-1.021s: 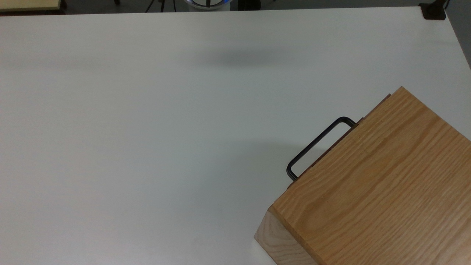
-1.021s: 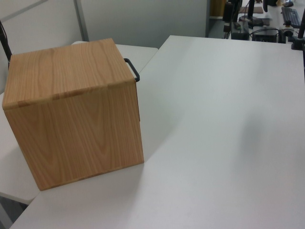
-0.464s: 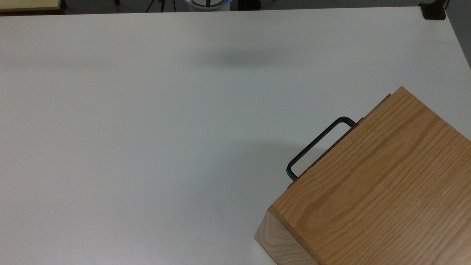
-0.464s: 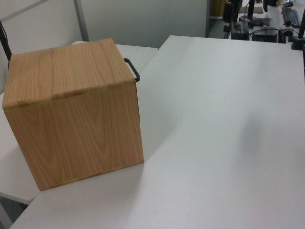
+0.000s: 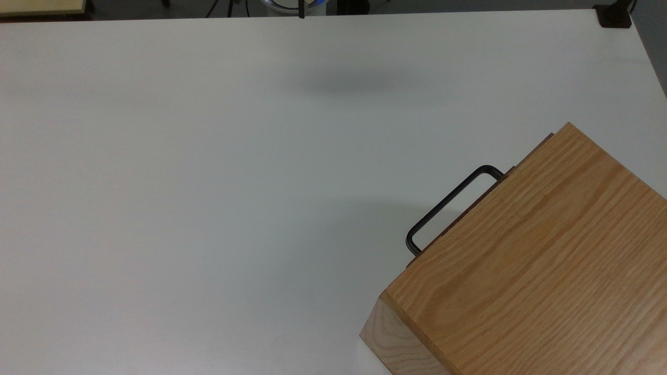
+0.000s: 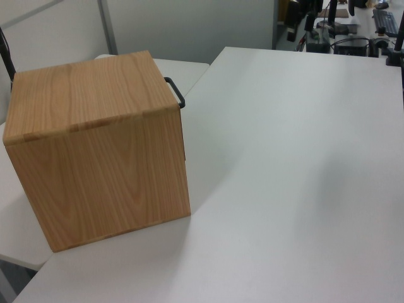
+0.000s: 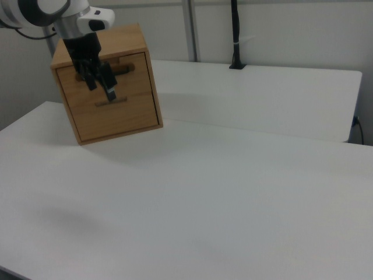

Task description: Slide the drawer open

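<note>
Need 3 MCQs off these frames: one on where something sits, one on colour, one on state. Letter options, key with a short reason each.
1. In the top view, the wooden box sits at the table's
A. lower right
B. upper left
C. centre

2. The drawer's handle is
A. red
B. black
C. white

3. The drawer is
A. pulled fully out
B. removed and lying on the table
C. shut in the box

Key:
1 A: the box fills the top view's lower right corner.
2 B: a thin black U-shaped bar juts from the box front.
3 C: in the right view the front panel lies flush with the casing.
</note>
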